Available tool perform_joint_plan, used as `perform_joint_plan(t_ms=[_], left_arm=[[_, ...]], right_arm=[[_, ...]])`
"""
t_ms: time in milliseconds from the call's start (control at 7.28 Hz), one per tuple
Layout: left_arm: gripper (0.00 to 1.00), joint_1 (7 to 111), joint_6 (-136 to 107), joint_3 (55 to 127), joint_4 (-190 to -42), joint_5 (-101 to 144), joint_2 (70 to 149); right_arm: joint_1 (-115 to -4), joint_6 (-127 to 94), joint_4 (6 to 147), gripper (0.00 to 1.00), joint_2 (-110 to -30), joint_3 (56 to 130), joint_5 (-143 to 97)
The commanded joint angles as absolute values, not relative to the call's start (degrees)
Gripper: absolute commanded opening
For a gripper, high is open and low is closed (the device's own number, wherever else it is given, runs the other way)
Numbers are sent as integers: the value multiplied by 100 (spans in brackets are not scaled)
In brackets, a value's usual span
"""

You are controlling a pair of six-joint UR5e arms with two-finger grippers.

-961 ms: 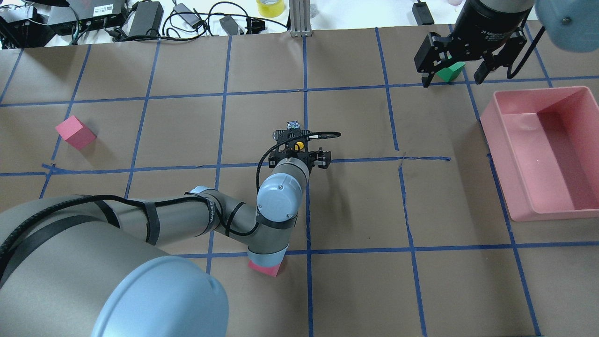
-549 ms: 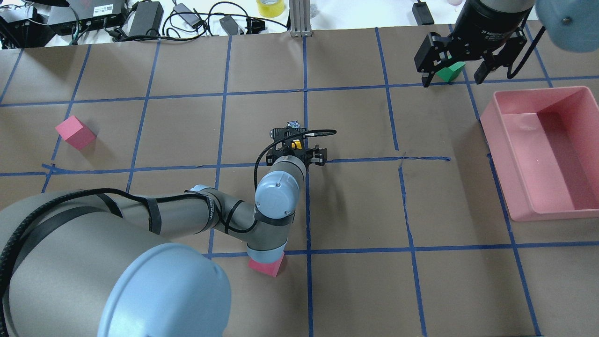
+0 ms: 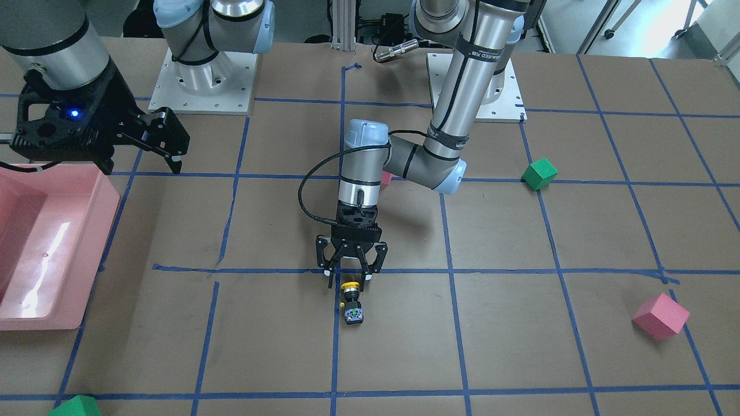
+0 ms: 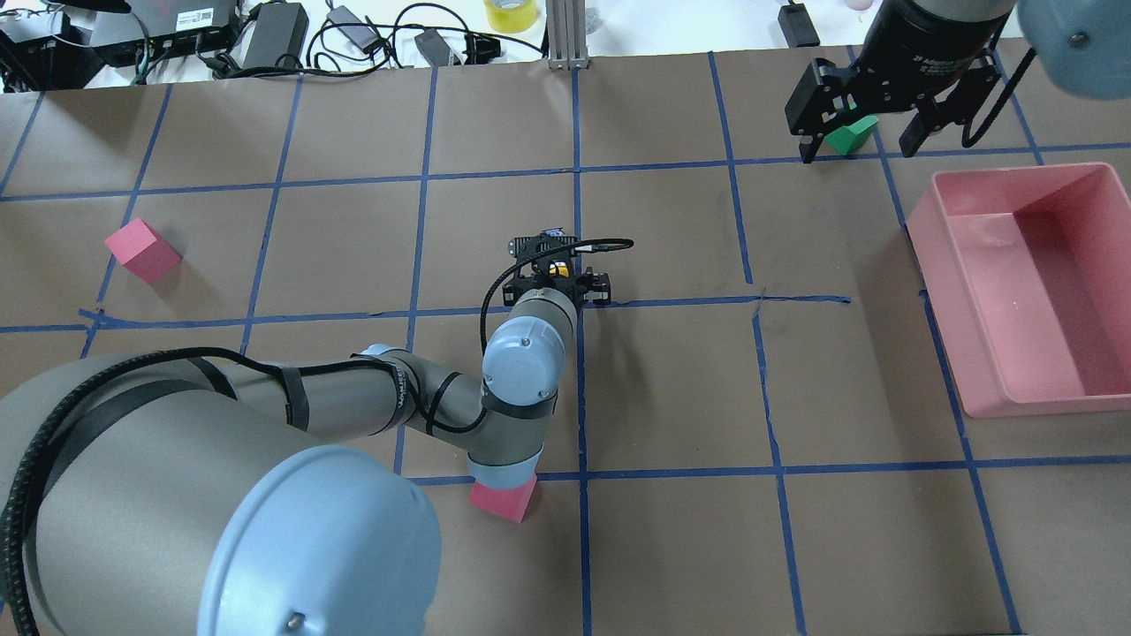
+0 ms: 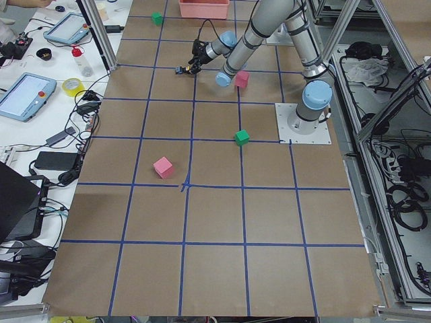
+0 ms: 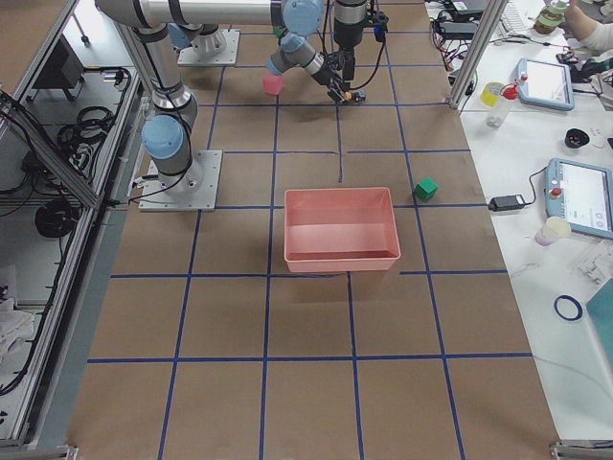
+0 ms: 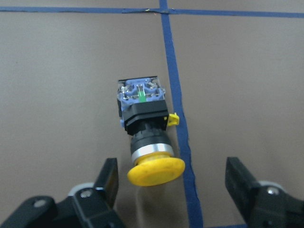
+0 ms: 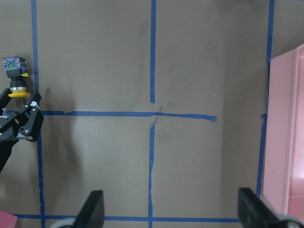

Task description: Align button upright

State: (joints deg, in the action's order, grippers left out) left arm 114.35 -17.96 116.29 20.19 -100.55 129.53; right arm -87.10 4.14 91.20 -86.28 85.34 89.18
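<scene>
I see the left gripper (image 3: 349, 279) pointing down at a slant over the middle of the table (image 3: 520, 346), jaws wide either side of the yellow cap, not touching. The button (image 7: 142, 124) lies on its side. The right gripper (image 4: 855, 152) hovers, jaws wide.

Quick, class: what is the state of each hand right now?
Left hand: open, poised over the button, not gripping it.
Right hand: open, empty.

I'm looking in on a robotics lab: the worktop (image 4: 671, 548) is papered brown and squared off with blue tape (image 4: 779, 471), with an aluminium frame post (image 4: 565, 35) at its edge. Beside it I see teach pendants (image 6: 578, 196), power bricks (image 4: 276, 35) and tangled cables (image 4: 468, 44).
</scene>
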Motion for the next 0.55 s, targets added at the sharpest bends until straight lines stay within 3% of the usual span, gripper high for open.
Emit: perform_joint_plan(t_ms=[0, 412], left_arm=[[0, 11435, -1767, 11663, 2013, -10064, 12955], [0, 11435, -1705, 11619, 1951, -10064, 12824]], right_arm=[[-8710, 413, 9123, 100, -8631, 8534, 8930], [-8710, 413, 9132, 100, -8578, 8543, 8807]])
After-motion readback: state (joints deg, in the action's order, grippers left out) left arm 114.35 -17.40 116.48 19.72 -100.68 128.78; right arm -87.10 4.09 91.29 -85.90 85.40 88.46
